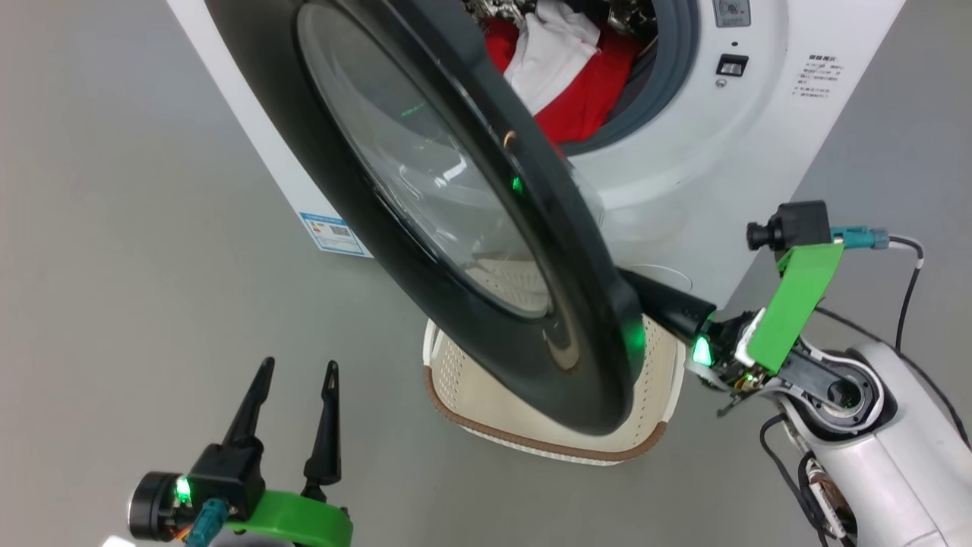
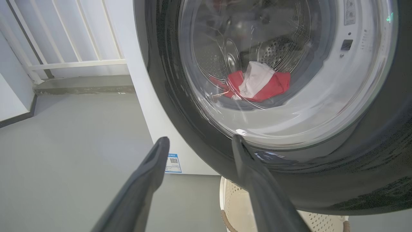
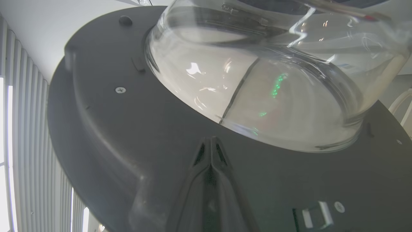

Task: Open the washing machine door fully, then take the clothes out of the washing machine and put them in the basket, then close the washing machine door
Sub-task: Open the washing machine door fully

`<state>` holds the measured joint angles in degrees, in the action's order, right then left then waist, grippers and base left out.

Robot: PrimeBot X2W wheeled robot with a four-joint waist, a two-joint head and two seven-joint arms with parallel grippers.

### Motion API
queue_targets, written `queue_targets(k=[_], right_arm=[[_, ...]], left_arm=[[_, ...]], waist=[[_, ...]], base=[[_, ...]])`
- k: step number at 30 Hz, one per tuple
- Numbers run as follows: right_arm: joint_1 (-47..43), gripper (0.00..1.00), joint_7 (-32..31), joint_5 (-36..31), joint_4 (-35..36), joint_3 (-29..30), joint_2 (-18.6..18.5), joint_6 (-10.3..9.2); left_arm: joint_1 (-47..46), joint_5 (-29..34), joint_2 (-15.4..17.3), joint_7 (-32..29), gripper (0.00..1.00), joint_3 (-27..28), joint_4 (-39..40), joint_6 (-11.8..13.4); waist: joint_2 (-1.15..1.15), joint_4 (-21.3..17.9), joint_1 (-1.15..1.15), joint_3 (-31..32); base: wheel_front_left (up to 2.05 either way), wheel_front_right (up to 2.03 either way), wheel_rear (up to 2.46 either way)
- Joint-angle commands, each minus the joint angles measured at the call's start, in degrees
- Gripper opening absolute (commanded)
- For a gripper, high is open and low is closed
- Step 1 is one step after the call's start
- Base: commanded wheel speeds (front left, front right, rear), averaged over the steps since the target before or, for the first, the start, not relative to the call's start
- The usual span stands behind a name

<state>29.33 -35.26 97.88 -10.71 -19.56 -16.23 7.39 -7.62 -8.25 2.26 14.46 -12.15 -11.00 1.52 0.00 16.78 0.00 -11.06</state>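
The washing machine door [image 1: 486, 289] stands partly open, its black rim and glass bowl swung out from the white washing machine [image 1: 683, 175]. Red and white clothes [image 1: 577, 83] lie in the drum. In the left wrist view I see the clothes [image 2: 257, 85] through the door [image 2: 322, 180] glass. My right gripper [image 3: 210, 143] is shut, its tips against the door's inner face [image 3: 128, 135] just below the glass bowl. In the head view the right gripper [image 1: 668, 304] reaches behind the door's lower edge. My left gripper [image 1: 296, 372] hangs open and empty at the lower left, short of the door. The basket [image 1: 486, 410] sits on the floor under the door.
Grey floor [image 1: 152, 266] spreads to the left of the machine. A white railing [image 2: 64, 48] and a wall stand behind the machine's left side. The basket's rim [image 2: 225, 219] lies just beyond my left gripper [image 2: 199, 141]. Cables [image 1: 907, 289] trail from my right arm.
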Motion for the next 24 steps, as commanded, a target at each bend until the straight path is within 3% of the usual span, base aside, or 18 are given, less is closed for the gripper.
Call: queue_targets(k=[1, 24], right_arm=[[-1.04, 0.00, -0.15, 1.01, 2.69, -1.78, 0.34, 0.10], [-3.01, 0.00, 7.28, 9.27, 8.80, -17.00, -4.22, 0.10]], left_arm=[[-0.06, -0.05, 1.06, 0.53, 1.00, 2.03, 1.47, 0.60], [1.20, -0.42, 1.01, 0.54, 1.00, 1.27, 2.11, 1.08]], waist=[[0.00, 0.36, 0.00, 0.56], [0.00, 3.56, 0.00, 2.31]], base=[[0.00, 0.00, 0.00], [0.00, 0.00, 0.00]])
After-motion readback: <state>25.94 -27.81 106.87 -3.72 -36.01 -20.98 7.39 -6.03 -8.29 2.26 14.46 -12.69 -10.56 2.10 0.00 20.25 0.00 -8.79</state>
